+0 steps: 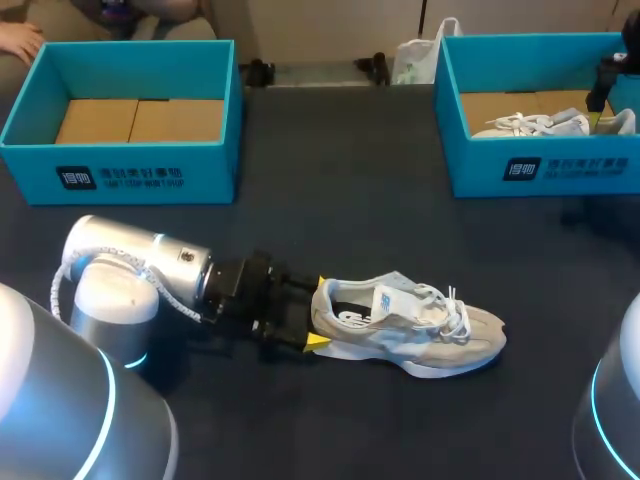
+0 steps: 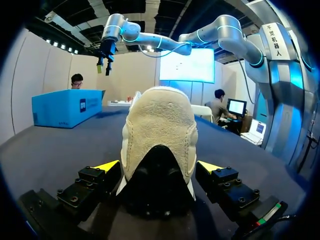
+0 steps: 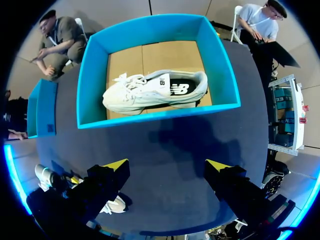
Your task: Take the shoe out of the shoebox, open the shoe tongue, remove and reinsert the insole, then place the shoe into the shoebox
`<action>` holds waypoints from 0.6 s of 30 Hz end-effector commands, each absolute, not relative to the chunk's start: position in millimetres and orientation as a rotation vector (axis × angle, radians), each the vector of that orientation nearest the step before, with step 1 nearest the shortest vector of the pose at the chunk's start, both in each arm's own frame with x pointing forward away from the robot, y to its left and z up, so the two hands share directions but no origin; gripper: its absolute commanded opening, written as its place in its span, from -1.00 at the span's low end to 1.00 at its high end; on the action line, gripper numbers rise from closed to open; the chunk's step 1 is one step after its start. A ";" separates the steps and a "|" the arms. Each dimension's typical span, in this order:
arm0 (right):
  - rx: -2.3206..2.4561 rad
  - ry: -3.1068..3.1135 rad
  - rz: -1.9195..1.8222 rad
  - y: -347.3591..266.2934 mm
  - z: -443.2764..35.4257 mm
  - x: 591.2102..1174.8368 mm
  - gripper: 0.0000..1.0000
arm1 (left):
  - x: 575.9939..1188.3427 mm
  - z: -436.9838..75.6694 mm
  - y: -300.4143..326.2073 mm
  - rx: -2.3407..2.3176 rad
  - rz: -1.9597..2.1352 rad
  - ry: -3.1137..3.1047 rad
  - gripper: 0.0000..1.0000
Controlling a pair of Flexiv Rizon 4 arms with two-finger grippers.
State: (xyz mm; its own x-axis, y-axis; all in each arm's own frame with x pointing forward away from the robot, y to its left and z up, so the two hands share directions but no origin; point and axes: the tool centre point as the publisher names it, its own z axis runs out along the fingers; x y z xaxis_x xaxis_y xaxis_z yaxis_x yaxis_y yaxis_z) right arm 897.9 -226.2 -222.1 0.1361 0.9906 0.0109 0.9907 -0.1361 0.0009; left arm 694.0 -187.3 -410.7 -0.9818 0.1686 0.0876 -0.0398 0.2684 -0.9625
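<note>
Now pale grey-beige shoe (image 1: 420,332), white laces (image 1: 455,312); left end effector (image 1: 303,318) open around heel (image 2: 159,125); right end effector (image 3: 167,167) wide, empty.

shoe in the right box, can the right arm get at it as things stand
Probably yes. The right gripper hangs open above the box, which has no lid, and the shoe lies alone inside with nothing between it and the gripper. The walls may crowd a side-on grasp.
</note>
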 end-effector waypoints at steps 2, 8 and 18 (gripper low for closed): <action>-2.364 -2.061 -0.015 -226.3 -222.3 897.1 1.00 | 698.0 -415.7 -196.3 -0.125 1.789 -2.355 1.00; -2.364 -2.061 -0.015 -226.3 -222.3 897.1 1.00 | 696.5 -417.8 -201.6 -0.130 1.786 -2.351 1.00; -2.364 -2.061 -0.015 -226.3 -222.3 897.1 1.00 | 693.7 -421.8 -211.6 -0.124 1.785 -2.347 1.00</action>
